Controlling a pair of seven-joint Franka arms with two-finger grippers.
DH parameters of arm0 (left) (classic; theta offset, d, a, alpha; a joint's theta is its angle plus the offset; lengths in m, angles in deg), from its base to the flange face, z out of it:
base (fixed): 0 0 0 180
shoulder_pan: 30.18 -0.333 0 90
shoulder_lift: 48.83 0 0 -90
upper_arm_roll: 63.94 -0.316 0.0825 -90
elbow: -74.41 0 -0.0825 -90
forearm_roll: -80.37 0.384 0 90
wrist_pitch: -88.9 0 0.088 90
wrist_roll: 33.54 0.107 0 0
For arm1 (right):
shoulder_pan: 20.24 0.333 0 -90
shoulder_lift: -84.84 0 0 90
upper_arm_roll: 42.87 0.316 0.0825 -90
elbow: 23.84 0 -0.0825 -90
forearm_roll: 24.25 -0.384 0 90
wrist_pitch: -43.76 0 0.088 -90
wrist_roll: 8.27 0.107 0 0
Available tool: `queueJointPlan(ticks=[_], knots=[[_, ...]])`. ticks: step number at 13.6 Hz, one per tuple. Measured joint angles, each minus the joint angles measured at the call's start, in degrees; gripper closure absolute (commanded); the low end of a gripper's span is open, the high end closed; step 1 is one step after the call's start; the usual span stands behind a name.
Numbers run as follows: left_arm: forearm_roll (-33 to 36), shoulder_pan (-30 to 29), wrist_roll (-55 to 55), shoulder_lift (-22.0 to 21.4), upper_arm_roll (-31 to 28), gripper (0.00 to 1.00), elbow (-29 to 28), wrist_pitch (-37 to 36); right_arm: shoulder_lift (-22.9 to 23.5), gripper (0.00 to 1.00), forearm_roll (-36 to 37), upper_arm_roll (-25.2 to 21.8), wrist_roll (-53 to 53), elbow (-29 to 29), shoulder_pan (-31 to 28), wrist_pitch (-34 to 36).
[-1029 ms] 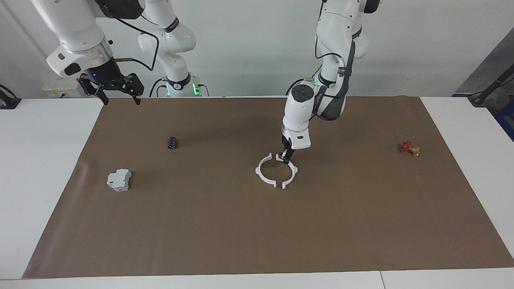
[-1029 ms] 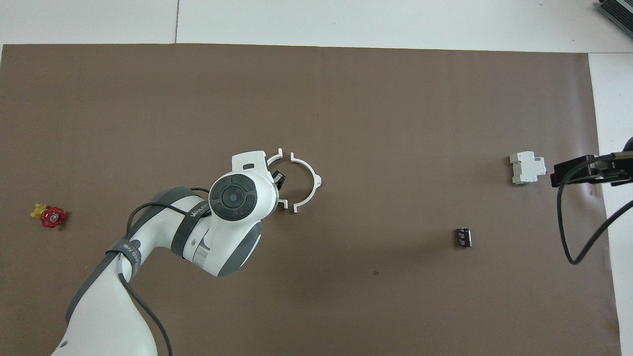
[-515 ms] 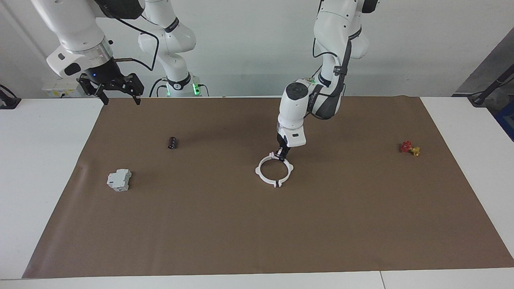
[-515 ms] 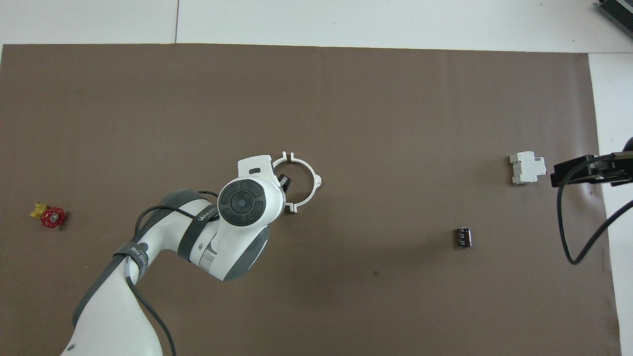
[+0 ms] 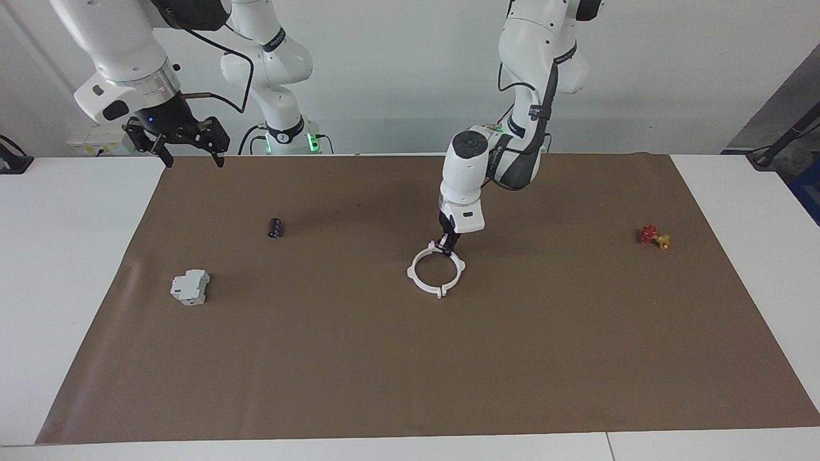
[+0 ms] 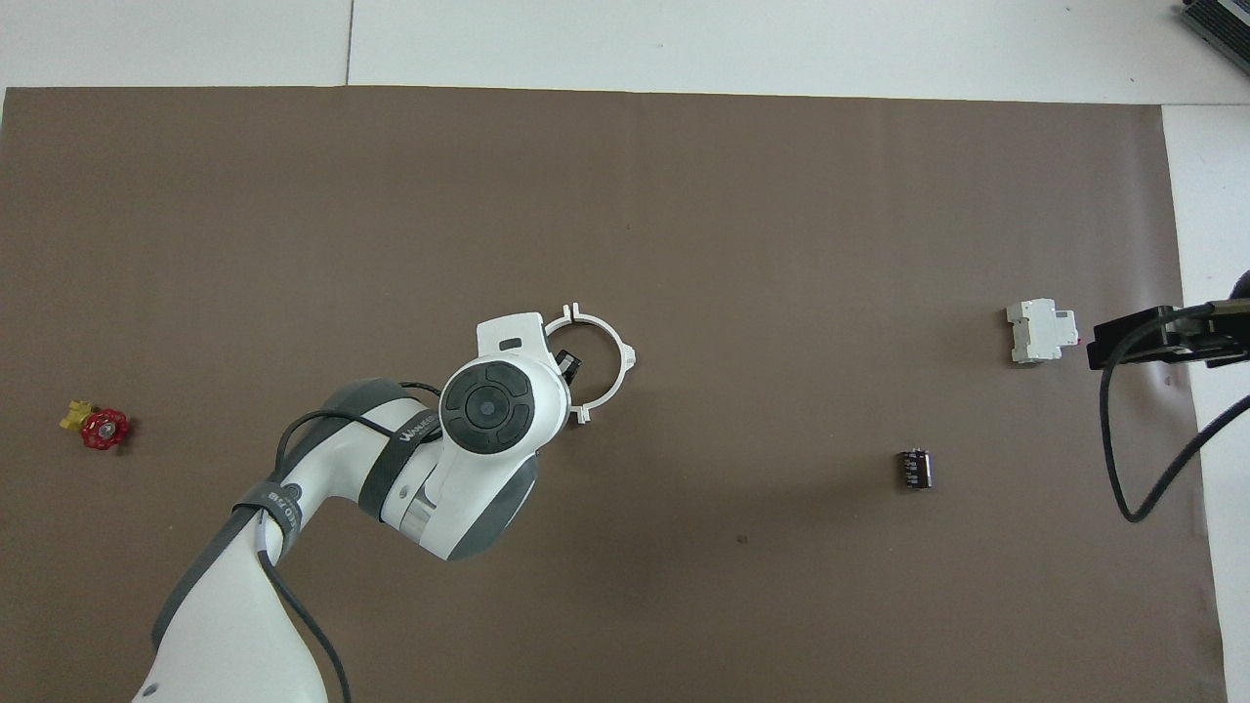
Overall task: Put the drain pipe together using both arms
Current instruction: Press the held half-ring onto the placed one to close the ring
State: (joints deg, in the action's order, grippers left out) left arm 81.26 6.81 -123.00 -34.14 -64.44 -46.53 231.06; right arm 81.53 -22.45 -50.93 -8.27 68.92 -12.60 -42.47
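The drain pipe's two white half-rings lie joined as one closed ring [image 5: 410, 276] in the middle of the brown mat [image 5: 410, 371]. It also shows in the overhead view [image 6: 616, 344], partly hidden under my left wrist. My left gripper [image 5: 446, 245] is down at the ring's edge nearest the robots, shut on the half-ring's end where the two halves meet; one black finger [image 6: 569, 366] shows from above. My right gripper [image 5: 192, 153] is open and empty, and waits in the air over the mat's corner at the right arm's end.
A grey boxy block [image 5: 190, 286] [image 6: 1041, 331] and a small black cylinder [image 5: 275, 227] [image 6: 915, 468] lie toward the right arm's end. A red-and-yellow valve piece [image 5: 653, 236] [image 6: 98, 427] lies toward the left arm's end.
My left gripper has slid its half-ring toward the right arm's end against the other half. The gaps have closed into one ring. The right arm has not moved.
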Motion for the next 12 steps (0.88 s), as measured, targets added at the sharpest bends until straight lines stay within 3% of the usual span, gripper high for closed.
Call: queueJointPlan(ticks=[6, 7, 8, 9, 10, 12], knots=[[0.0, 0.1, -0.4, 0.0, 0.0, 1.0, 0.0, 0.0, 0.0, 0.0, 0.0, 0.0, 0.0, 0.0, 0.0, 0.0], [0.0, 0.1, -0.4, 0.0, 0.0, 0.86, 0.0, 0.0, 0.0, 0.0, 0.0, 0.0, 0.0, 0.0, 0.0, 0.0], [0.0, 0.1, -0.4, 0.0, 0.0, 0.62, 0.0, 0.0, 0.0, 0.0, 0.0, 0.0, 0.0, 0.0, 0.0, 0.0], [0.0, 0.1, -0.4, 0.0, 0.0, 0.21, 0.0, 0.0, 0.0, 0.0, 0.0, 0.0, 0.0, 0.0, 0.0, 0.0], [0.0, 0.1, -0.4, 0.0, -0.1, 0.0, 0.0, 0.0, 0.0, 0.0, 0.0, 0.0, 0.0, 0.0, 0.0, 0.0], [0.0, 0.1, -0.5, 0.0, -0.1, 0.0, 0.0, 0.0, 0.0, 0.0, 0.0, 0.0, 0.0, 0.0, 0.0, 0.0]])
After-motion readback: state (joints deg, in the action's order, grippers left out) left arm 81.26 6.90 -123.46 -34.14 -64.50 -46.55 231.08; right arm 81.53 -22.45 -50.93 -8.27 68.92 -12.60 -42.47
